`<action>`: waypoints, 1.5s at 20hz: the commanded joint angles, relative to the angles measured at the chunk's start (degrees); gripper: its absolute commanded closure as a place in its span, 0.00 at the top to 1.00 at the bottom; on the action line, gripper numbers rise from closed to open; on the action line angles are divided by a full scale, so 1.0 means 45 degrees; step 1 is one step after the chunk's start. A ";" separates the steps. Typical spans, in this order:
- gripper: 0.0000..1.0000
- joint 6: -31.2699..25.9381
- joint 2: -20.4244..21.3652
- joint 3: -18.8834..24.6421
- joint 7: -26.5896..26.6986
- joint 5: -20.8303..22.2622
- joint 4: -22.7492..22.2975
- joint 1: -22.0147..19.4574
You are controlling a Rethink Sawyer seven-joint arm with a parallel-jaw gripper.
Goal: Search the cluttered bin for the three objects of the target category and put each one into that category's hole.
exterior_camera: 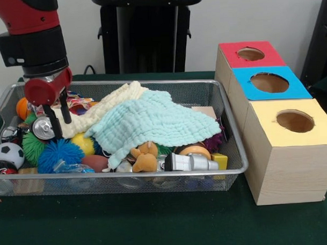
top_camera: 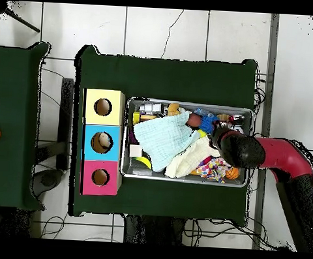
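Note:
The silver wire-mesh bin (exterior_camera: 231,132) is full of clutter under a mint cloth (exterior_camera: 153,122) and a cream cloth (exterior_camera: 112,103). My gripper (exterior_camera: 63,130) hangs low over the bin's left end, fingers apart and empty. It is just right of a silver drink can (exterior_camera: 42,128) and at the cream cloth's edge. Three boxes with round holes stand right of the bin: red (exterior_camera: 231,50), blue (exterior_camera: 242,83) and yellow (exterior_camera: 314,129). In the overhead view the arm's head (top_camera: 239,149) covers the gripper at the bin's (top_camera: 186,103) right end.
Around the gripper lie a green spiky ball (exterior_camera: 31,146), a blue spiky ball (exterior_camera: 58,153), a yellow ball (exterior_camera: 83,142), a soccer ball (exterior_camera: 7,154) and an orange ball (exterior_camera: 22,107). A tan plush toy (exterior_camera: 145,157) and a silver flashlight (exterior_camera: 189,162) lie at the front rim.

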State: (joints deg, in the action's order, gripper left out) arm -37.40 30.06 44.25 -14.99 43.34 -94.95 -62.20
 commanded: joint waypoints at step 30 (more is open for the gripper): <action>1.00 -0.1467 -0.1012 0.0169 0.2187 -0.0057 0.2235 0.0868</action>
State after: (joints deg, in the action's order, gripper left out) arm -37.41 27.69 44.57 -14.99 41.89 -88.60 -57.88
